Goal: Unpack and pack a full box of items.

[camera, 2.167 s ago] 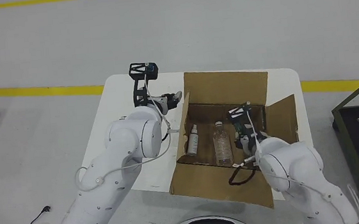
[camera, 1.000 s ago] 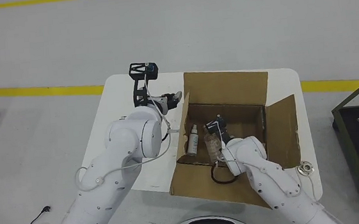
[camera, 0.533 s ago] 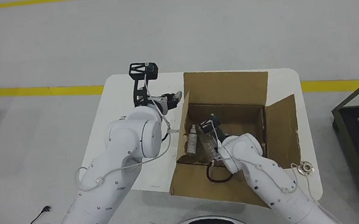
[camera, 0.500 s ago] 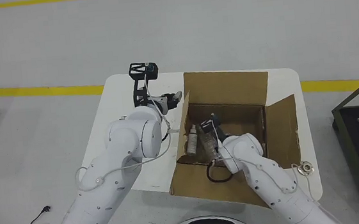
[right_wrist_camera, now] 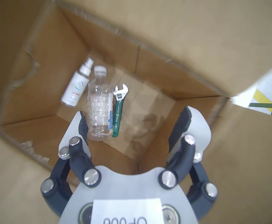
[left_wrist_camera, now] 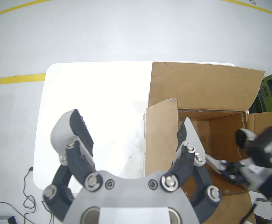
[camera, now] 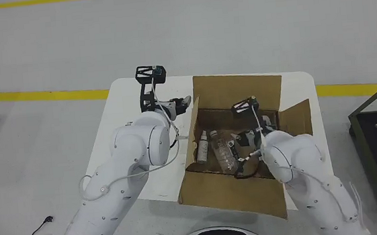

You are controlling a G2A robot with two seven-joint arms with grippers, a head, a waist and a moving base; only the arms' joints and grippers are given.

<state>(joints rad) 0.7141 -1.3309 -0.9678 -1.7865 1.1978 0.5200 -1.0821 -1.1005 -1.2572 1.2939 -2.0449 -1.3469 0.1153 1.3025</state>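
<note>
Glossy white arms [camera: 137,149]; silver left gripper [left_wrist_camera: 129,121] and right gripper [right_wrist_camera: 133,116], black ribbed pads [left_wrist_camera: 81,131], screws [left_wrist_camera: 92,182]

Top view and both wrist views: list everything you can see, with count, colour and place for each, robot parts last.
brown cardboard box: one, brown, open on the table's right part.
white spray bottle: one, white, lying on the box floor near the left wall.
clear plastic bottle: one, transparent with a white cap, lying beside the spray bottle.
green-handled adjustable wrench: one, green and silver, lying along the clear bottle's other side.
white table: one, white, under the box.
yellow floor lines: two, yellow, on the grey floor beyond the table.
left gripper: one, grey and black, open, at the box's left flap.
right gripper: one, grey and black, open, above the box's inside.
</note>
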